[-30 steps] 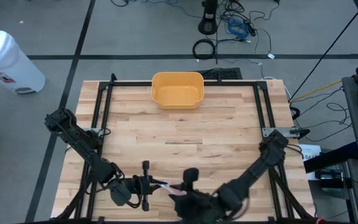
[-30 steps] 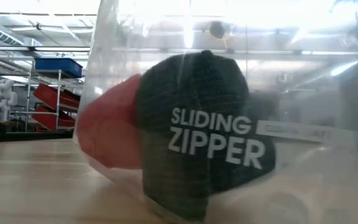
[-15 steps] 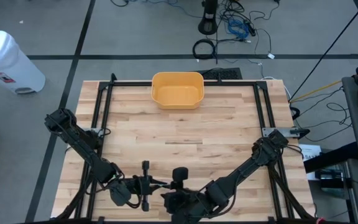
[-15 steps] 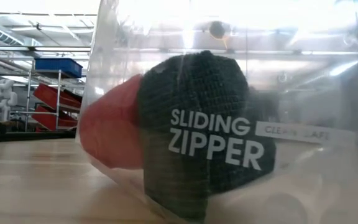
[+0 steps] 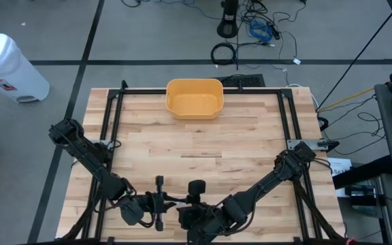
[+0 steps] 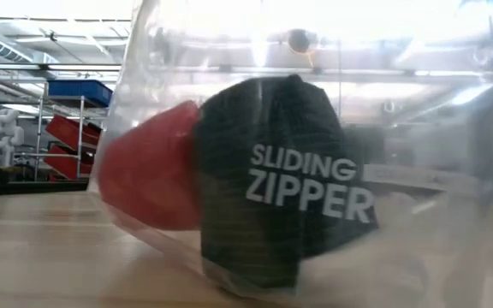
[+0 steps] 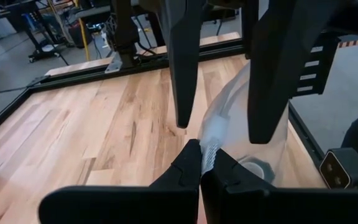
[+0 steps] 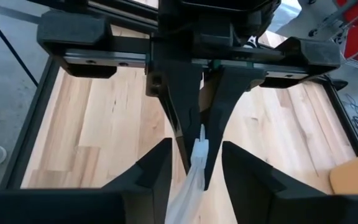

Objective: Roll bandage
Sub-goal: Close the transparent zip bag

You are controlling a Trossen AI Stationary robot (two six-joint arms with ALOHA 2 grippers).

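Note:
A clear zip bag (image 6: 315,103) printed "SLIDING ZIPPER" stands at the table's near edge. It holds a red bandage roll (image 6: 148,171) and a black bandage roll (image 6: 255,214). My left gripper (image 5: 175,200) is shut on the bag's edge, as the left wrist view (image 7: 202,149) shows. My right gripper (image 5: 186,204) faces it, open. Its fingers stand on either side of the same bag edge in the right wrist view (image 8: 196,146). Whether they touch the bag, I cannot tell. My left gripper pinches a narrow strip of the bag's edge (image 7: 209,144) between its two fingertips. The fingers come level, from the table's left. The bag bulges out beyond the fingertips, and its lower part rests on the table (image 6: 50,257).
A yellow tub (image 5: 194,99) stands at the table's far edge, in the middle. A black frame (image 5: 114,116) runs around the wooden table top. The open wood between the tub and the grippers is bare.
My right gripper has moved toward the table's left, up to my left gripper and the bag edge. In the low view the bag has shifted and tilted a little, and the rolls inside have moved with it.

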